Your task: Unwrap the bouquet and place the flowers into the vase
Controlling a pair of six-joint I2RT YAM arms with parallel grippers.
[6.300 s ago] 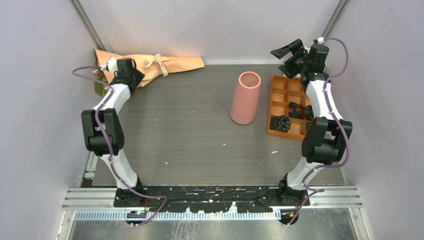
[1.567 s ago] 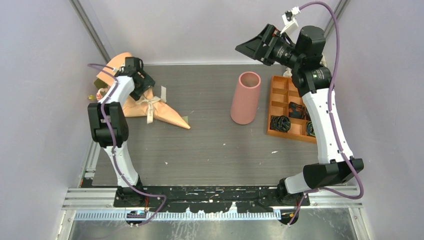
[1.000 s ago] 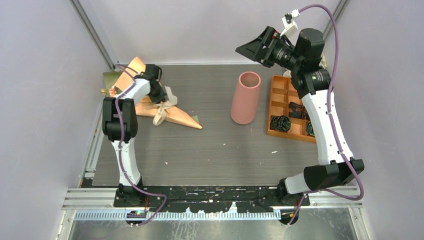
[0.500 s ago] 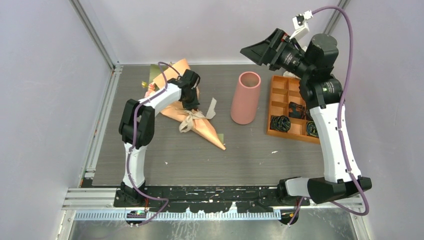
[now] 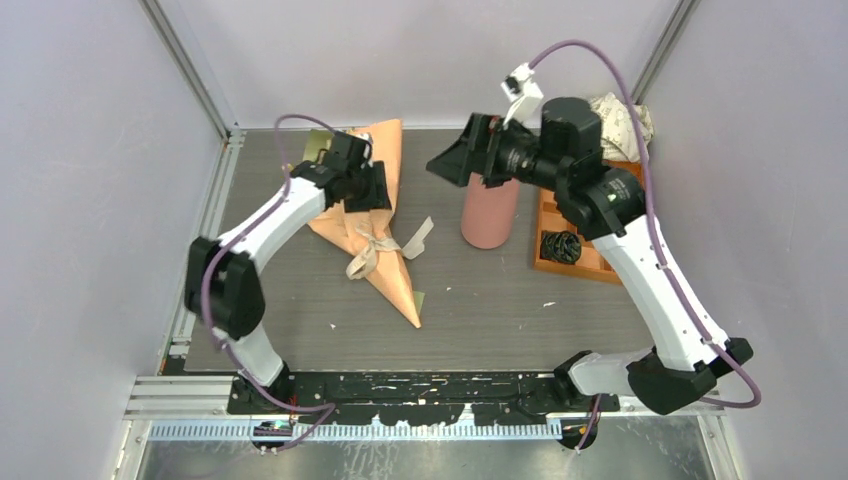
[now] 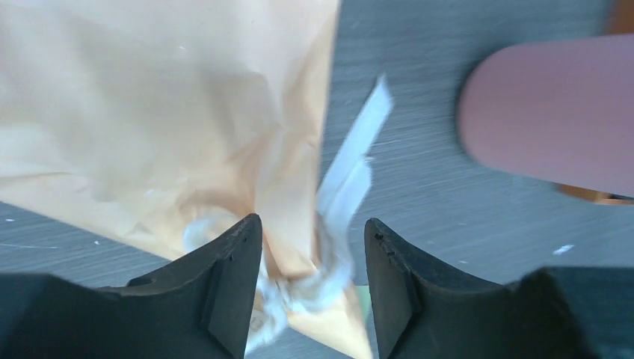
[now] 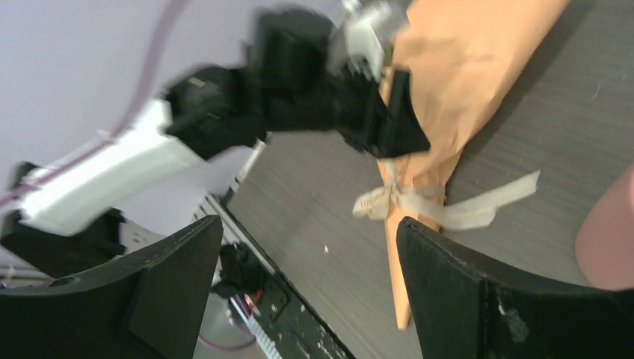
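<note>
Seen from above, a dark grey table (image 5: 500, 310) stands inside pale walls, with two white-and-black robot arms mounted at its near edge.

The bouquet (image 5: 375, 225) lies flat on the left half of the table. It is a long cone of peach-tan paper, with its wide mouth toward the back wall and its pointed tip toward the near edge. A beige ribbon (image 5: 372, 248) is tied around the narrow part, its loose ends trailing on the table. The paper covers most of the flowers, so only a bit of yellow can be seen at the left edge.

The left gripper (image 5: 368, 188) reaches across to the bouquet, just above the ribbon knot. In its own wrist camera the left gripper (image 6: 314, 224) has its two black fingers (image 6: 232, 288) spread apart, and the paper and blurred ribbon (image 6: 351, 187) show in the gap. Whether the fingers touch the paper cannot be told.

The vase (image 5: 488, 215), a salmon-pink cylinder, stands upright to the right of the bouquet and well apart from it. The right arm hides its top.

The right gripper (image 5: 450, 160) hangs in the air beside the vase, pointing toward the bouquet. In its wrist camera the right gripper (image 7: 310, 232) is spread wide with nothing between its fingers.

An orange tray (image 5: 545, 215) holding black coils sits just right of the vase. Crumpled white paper (image 5: 620, 115) lies behind the tray.
</note>
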